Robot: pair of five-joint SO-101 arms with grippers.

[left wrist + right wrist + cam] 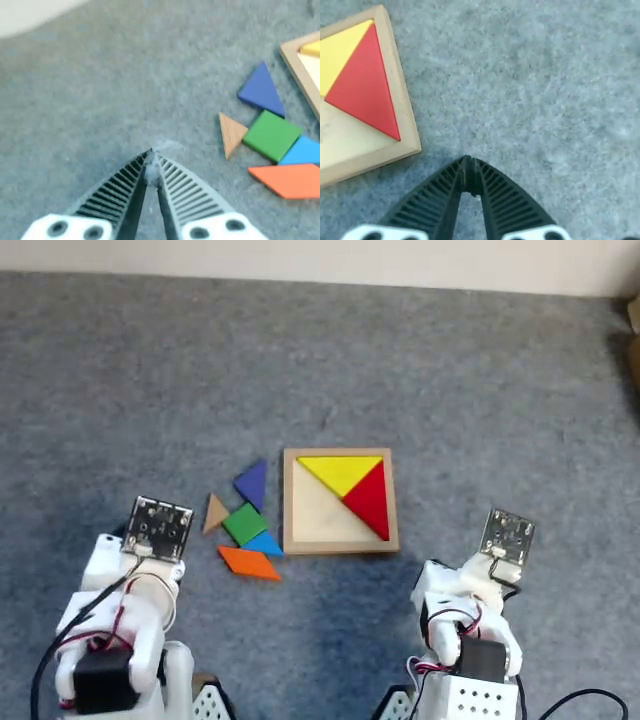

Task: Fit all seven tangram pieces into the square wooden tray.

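Note:
The square wooden tray [291,502] lies mid-table with a yellow triangle [338,472] and a red triangle [372,498] fitted in its far and right parts. Left of it lie a dark blue triangle [251,482], a tan triangle [213,512], a green square [244,523], a light blue triangle [264,542] and an orange parallelogram [250,562]. My left gripper [151,156] is shut and empty over bare carpet, left of the loose pieces [271,135]. My right gripper [468,164] is shut and empty, just off the tray's near right corner [405,145].
Grey carpet [450,380] covers the whole work area. Both arm bases sit at the near edge, the left arm [130,620] and the right arm [470,630]. A pale wall strip runs along the far edge.

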